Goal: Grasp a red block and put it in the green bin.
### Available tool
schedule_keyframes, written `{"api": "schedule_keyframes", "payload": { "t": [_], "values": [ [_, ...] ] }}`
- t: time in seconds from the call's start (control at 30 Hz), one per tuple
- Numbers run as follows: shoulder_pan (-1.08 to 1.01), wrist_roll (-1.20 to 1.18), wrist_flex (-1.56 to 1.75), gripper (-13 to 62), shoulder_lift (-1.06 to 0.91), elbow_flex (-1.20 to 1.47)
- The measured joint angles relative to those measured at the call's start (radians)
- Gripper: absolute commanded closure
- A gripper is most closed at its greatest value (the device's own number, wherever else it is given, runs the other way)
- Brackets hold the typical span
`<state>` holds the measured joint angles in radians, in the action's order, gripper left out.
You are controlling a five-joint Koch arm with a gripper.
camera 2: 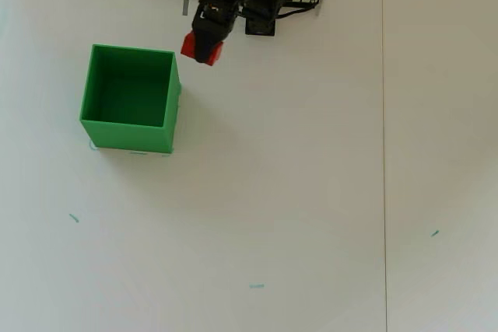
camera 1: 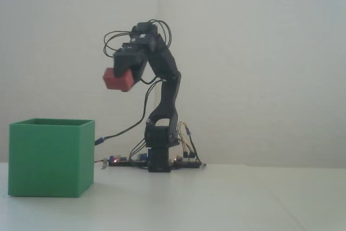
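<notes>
table [camera 2: 311, 192] white and bare around green bin [camera 2: 128, 99], pale wall [camera 1: 259, 52] behind.

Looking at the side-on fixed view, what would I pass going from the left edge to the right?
Green bin on the table → red block held up in the end effector → the arm's base with its wiring.

In the fixed view, the block [camera 1: 117, 80] hangs in the claw [camera 1: 123, 79], above and right of the bin [camera 1: 50, 158].
</notes>
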<state>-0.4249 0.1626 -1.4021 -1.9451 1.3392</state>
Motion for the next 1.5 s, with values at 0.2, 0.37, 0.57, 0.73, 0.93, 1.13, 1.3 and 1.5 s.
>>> {"api": "schedule_keyframes", "payload": {
  "t": [0.2, 0.37, 0.57, 0.73, 0.93, 1.13, 1.3, 1.5],
  "values": [
    [-0.092, 0.02, 0.153, 45.7, 0.135, 0.005],
    [-0.153, 0.028, 0.313, 45.7, 0.321, 0.003],
    [-0.219, 0.046, 0.345, 45.7, 0.405, -0.014],
    [-0.347, 0.089, 0.359, 45.7, 0.463, -0.098],
    [-0.434, 0.146, 0.362, 45.7, 0.465, -0.15],
    [-0.48, 0.16, 0.362, 45.7, 0.468, -0.15],
    [-0.488, 0.16, 0.362, 42.9, 0.468, -0.15],
    [-0.488, 0.16, 0.362, 22.3, 0.468, -0.15]
  ]
}}
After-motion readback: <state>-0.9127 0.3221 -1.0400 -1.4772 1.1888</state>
